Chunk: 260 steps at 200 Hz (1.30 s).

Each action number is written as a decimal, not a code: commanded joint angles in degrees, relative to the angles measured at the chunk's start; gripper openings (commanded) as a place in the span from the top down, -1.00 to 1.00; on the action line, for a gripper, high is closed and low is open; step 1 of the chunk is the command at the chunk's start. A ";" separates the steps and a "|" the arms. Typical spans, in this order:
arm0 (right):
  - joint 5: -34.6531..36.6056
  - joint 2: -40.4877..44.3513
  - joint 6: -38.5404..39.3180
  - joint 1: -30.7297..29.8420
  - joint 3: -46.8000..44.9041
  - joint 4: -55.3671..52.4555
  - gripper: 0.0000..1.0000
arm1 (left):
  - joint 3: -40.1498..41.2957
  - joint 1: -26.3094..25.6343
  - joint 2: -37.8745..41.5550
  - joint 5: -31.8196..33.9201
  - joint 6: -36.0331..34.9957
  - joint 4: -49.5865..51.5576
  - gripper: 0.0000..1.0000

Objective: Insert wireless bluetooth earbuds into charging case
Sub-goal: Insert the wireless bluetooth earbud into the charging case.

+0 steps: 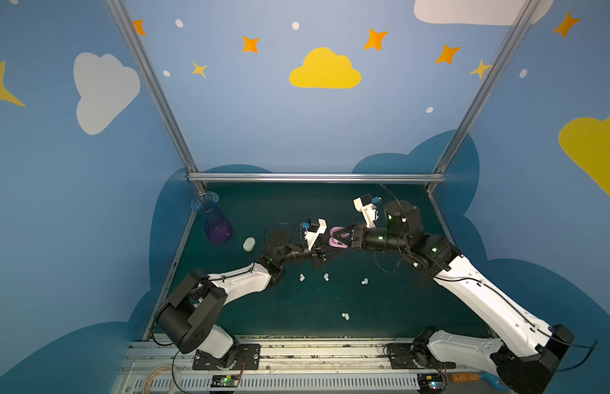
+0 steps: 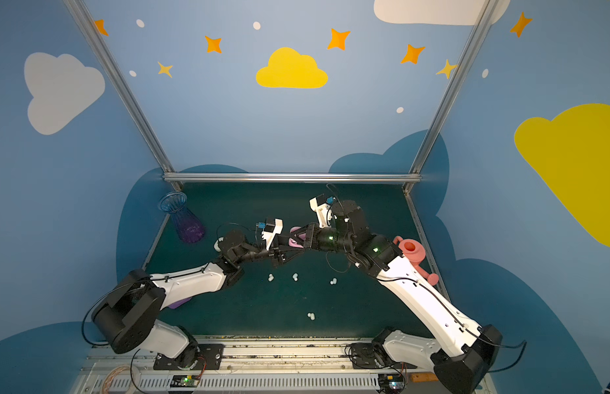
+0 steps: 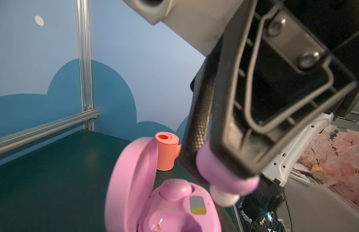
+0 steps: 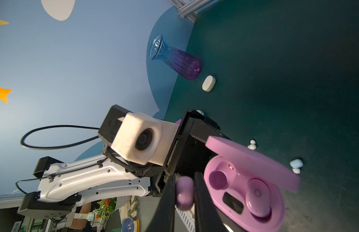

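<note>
The right gripper (image 4: 184,179) pinches a glossy lilac bean-shaped earbud (image 4: 184,193); the left gripper (image 1: 340,249) clamps the smooth pink oval case (image 4: 244,192).

- Looks like a robotics lab test cell: a left arm (image 1: 238,283) and a right arm (image 1: 484,300) are bolted to a metal rail (image 1: 330,351) along a dark green table (image 1: 296,211).
- Aluminium frame posts (image 1: 153,85) hold blue wall panels (image 1: 245,119) printed with cartoon clouds and stars.
- Bare circuit boards (image 1: 225,380) and a loose cable (image 4: 54,127) are out in the open — proper rig stuff.

Glossy pink plastic case (image 4: 252,160), ribbed glass vase (image 4: 174,58), matt green tabletop (image 4: 285,70).
</note>
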<state>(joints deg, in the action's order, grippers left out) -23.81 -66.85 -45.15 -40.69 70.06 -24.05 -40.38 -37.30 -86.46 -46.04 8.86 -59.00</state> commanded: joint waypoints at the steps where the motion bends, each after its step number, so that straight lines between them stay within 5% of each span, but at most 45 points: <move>1: -1.36 -0.93 -0.62 0.24 -0.06 2.23 0.72 | -1.31 -0.23 1.89 -0.98 -0.13 -2.75 0.93; 157: -2.17 -0.27 -1.09 0.63 -2.12 0.38 0.70 | -1.73 -0.55 3.09 -0.48 -0.85 -2.87 0.93; 260: -0.82 0.50 -0.51 0.78 -2.33 -2.43 0.41 | -1.81 -0.58 3.97 0.02 -1.46 -2.17 0.93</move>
<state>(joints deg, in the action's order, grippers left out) -24.93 -67.31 -46.22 -39.99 67.61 -23.00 -40.38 -37.91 -84.62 -46.30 8.40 -59.24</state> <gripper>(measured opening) 0.284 0.391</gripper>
